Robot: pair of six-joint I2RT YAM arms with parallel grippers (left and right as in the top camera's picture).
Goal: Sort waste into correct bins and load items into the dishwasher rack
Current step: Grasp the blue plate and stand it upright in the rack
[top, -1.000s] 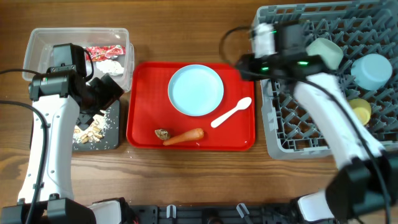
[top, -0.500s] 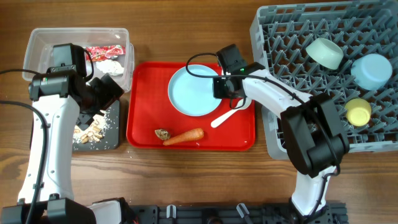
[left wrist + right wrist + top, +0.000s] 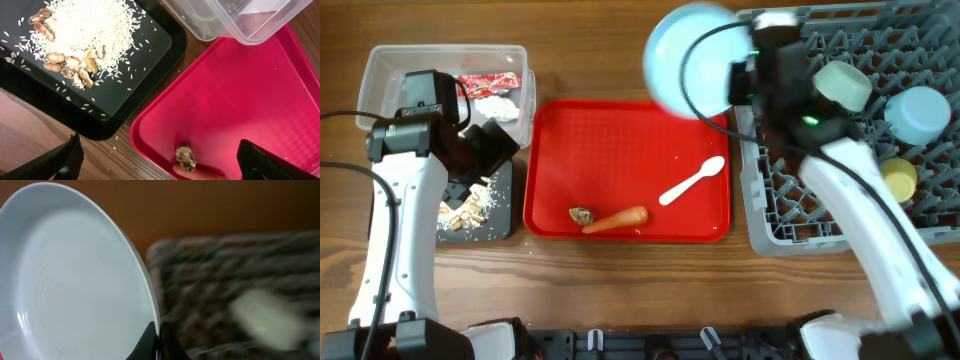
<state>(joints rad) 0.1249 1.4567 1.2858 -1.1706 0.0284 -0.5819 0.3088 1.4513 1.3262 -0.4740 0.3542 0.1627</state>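
Observation:
The light blue plate [image 3: 685,58] hangs tilted above the red tray's far right corner, next to the grey dishwasher rack [image 3: 790,215]. My right gripper [image 3: 742,80] is shut on its rim, and the right wrist view shows the plate [image 3: 75,280] pinched between the jaws of that gripper [image 3: 159,336]. On the red tray [image 3: 560,150] lie the white spoon [image 3: 692,181], the orange carrot [image 3: 617,219] and a brown scrap [image 3: 582,215]. My left gripper [image 3: 496,150] stands open and empty over the gap between the black tray and the red tray. From the left wrist, that gripper [image 3: 160,157] frames the scrap [image 3: 186,158].
The clear tub [image 3: 390,75] holds a red wrapper [image 3: 488,82] and white tissue [image 3: 497,103]. The black tray [image 3: 500,225] carries rice and brown scraps [image 3: 75,35]. Two bowls [image 3: 918,113] and a yellow cup [image 3: 898,178] sit in the rack's right side.
My right gripper came down to the plate on the red tray, shut on its rim and lifted it up and right toward the rack. The left arm has not moved.

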